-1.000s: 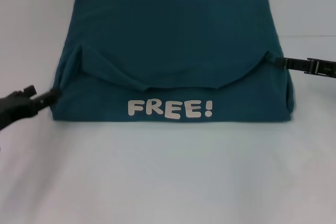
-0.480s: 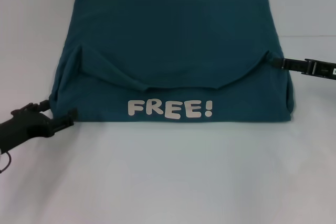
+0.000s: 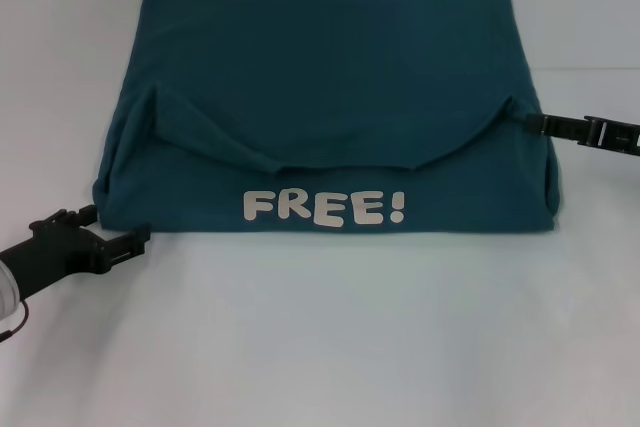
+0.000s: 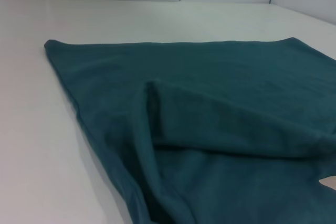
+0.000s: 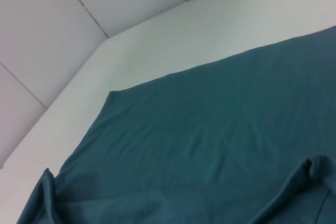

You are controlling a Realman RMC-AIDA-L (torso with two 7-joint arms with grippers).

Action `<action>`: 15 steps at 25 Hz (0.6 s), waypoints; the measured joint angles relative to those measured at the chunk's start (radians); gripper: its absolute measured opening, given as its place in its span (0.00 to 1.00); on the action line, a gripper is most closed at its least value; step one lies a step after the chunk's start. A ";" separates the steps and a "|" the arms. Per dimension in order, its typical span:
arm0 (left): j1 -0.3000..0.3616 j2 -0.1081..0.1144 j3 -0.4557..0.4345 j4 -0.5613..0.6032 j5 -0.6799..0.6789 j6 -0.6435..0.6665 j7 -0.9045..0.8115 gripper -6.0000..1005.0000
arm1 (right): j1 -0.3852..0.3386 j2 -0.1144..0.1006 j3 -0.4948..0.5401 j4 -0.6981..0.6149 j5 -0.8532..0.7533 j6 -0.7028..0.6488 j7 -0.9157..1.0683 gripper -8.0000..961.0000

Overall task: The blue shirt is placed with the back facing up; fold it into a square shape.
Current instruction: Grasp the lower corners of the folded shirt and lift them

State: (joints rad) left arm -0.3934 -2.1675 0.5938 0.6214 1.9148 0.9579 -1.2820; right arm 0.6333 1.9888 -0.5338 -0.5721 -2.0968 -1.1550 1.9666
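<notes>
The left pincer (image 3: 112,234), fingers spread and empty, sits low on the white bench (image 3: 320,337) just off the near left corner of the blue shirt (image 3: 330,77), likely lining up a grip there. The shirt lies partly folded mid-bench, lettering showing. The right pincer (image 3: 522,119) reaches the fold's right end; whether it pinches cloth I cannot tell.

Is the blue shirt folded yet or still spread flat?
Partly folded: the blue shirt has a flap doubled over above the FREE! lettering.
</notes>
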 joint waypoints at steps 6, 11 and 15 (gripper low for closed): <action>-0.011 0.000 0.000 -0.007 0.000 -0.033 0.008 0.87 | 0.000 0.003 -0.001 0.000 0.000 0.002 0.000 0.76; -0.026 0.002 0.007 -0.020 0.000 -0.039 0.011 0.87 | 0.000 0.004 -0.001 0.000 0.000 0.002 0.000 0.75; -0.027 0.001 0.022 -0.020 0.001 -0.040 0.012 0.87 | 0.000 0.005 0.000 0.000 0.000 0.002 0.000 0.75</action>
State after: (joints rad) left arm -0.4203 -2.1661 0.6158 0.6013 1.9156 0.9177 -1.2705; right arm 0.6334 1.9939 -0.5339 -0.5721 -2.0969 -1.1533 1.9665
